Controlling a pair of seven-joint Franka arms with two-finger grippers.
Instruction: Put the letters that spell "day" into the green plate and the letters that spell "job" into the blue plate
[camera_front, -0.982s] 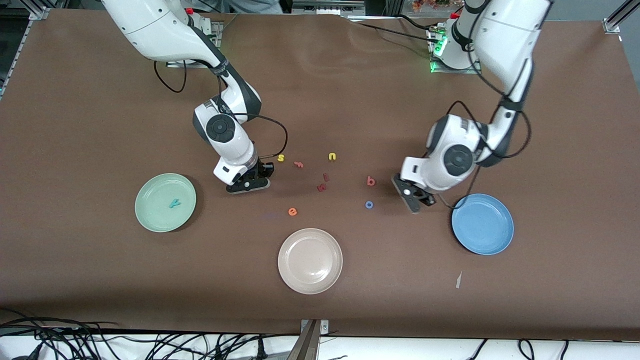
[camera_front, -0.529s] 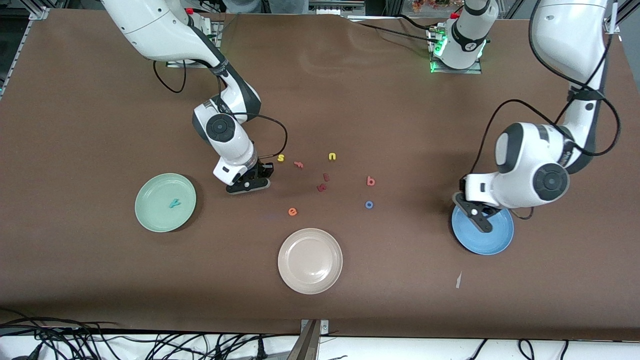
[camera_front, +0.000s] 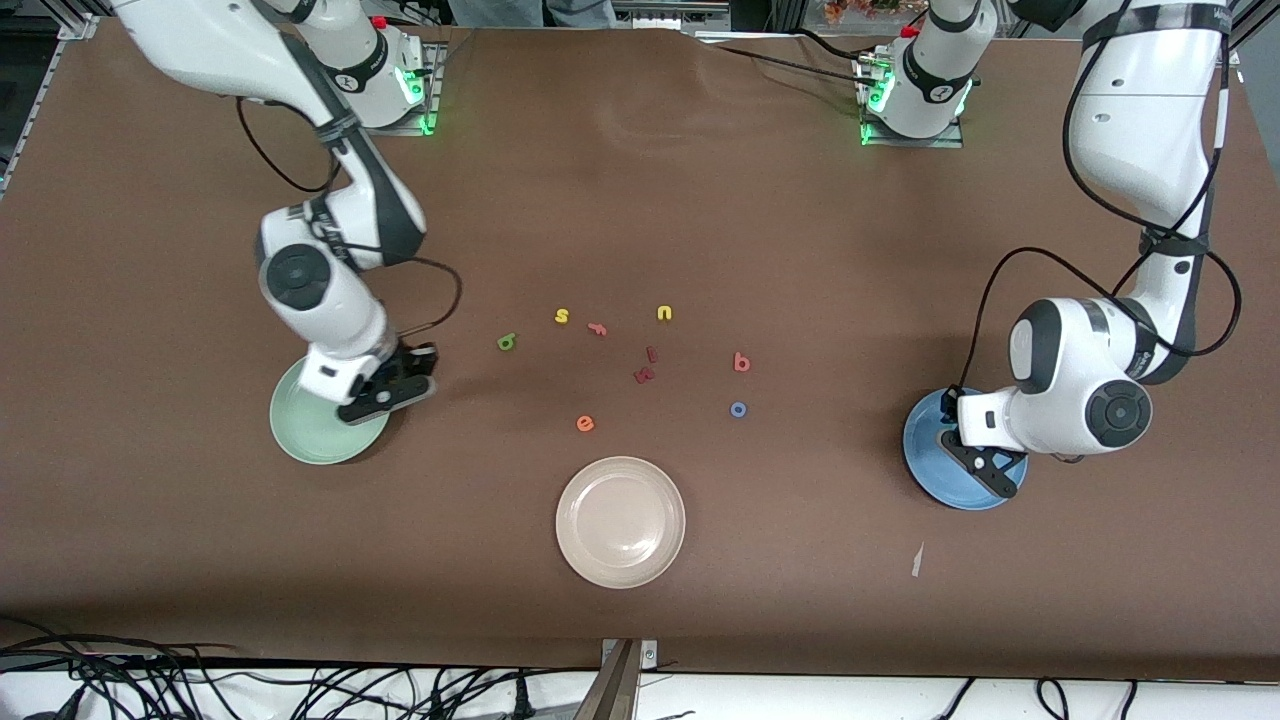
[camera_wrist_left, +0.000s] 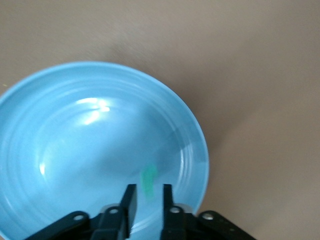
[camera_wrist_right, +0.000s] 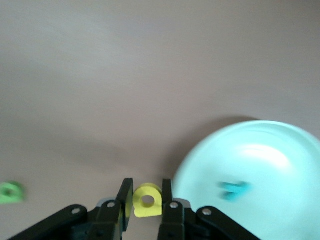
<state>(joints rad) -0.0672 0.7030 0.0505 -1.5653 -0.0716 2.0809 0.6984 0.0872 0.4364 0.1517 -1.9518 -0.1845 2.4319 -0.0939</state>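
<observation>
The green plate (camera_front: 300, 440) was pale mint, the blue plate (camera_front: 935, 478) mid-blue, the third plate (camera_front: 620, 521) beige, all plain. The "a" (camera_wrist_right: 147, 200) was yellow, the "y" (camera_wrist_right: 234, 190) teal, the "d" (camera_front: 507, 342) olive-green, the "b" (camera_front: 741, 362) salmon-red, the "o" (camera_front: 738, 409) blue, the "e" (camera_front: 585, 424) orange. The table (camera_front: 700, 220) was brown.

**Hidden, cropped and blurred detail**

Front view: the right gripper (camera_front: 385, 395) covers part of the green plate (camera_front: 300, 435), hiding the plate's contents; the left gripper (camera_front: 985, 468) likewise masks part of the blue plate (camera_front: 925, 465). Both arms are cut off by the top edge. The dark red letters (camera_front: 646, 367) are too small to read. Left wrist view: a teal letter (camera_wrist_left: 149, 180) in the plate is smeared, shape unclear. Right wrist view: the teal "y" (camera_wrist_right: 234, 190) and olive-green "d" (camera_wrist_right: 10, 192) are blurred.
</observation>
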